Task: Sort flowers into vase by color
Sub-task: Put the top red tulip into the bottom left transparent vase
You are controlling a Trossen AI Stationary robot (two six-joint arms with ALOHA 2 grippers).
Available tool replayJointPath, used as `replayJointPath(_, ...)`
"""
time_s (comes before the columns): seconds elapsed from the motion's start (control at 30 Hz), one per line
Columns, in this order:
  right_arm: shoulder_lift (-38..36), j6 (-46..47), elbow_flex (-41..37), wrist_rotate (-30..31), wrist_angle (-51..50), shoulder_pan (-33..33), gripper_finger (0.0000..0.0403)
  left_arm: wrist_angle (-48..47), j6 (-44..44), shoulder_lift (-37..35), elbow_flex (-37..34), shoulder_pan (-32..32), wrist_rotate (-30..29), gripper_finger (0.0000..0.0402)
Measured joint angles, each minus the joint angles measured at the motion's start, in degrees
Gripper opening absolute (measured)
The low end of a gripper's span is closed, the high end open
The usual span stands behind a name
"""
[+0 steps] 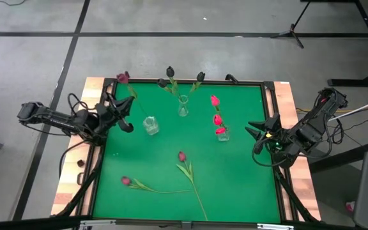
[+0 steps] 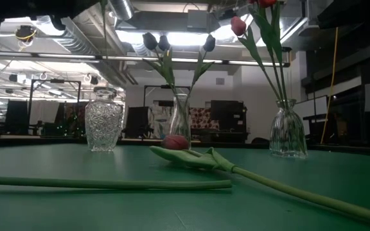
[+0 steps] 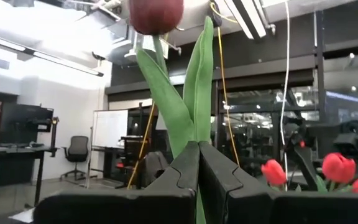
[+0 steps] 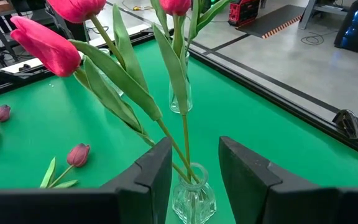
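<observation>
- Gripping a dull magenta tulip (image 3: 157,12) by its stem, my left claw (image 1: 121,114) holds it upright near the cut-glass vase (image 1: 151,125).
- My right claw (image 4: 194,163) sits released beside the vase of pink-red tulips (image 1: 216,119).
- Near-black tulips (image 1: 170,71) fill the middle vase (image 1: 183,106).
- Two magenta tulips (image 1: 181,156) lie on the green table (image 1: 235,185).

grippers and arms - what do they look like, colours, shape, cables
Both arms are dark, near-black jointed links with black cables looping along them. The left gripper has two matte black, blocky fingers with stepped inner edges. The right gripper has flat, broad black fingers with squared tips. A small green light glows near the right wrist.
</observation>
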Motion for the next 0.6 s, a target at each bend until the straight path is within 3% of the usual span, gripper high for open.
replayJointPath(0.17, 0.0, 0.0, 0.0, 0.0, 0.0, 0.0, 0.0131, -0.2, 3.0, 0.7, 0.0, 0.9, 0.3, 0.0)
replayJointPath(0.6, 0.0, 0.0, 0.0, 0.0, -0.3, 0.0, 0.0131, 0.2, 0.0, 0.7, 0.0, 7.4, 6.3, 0.0)
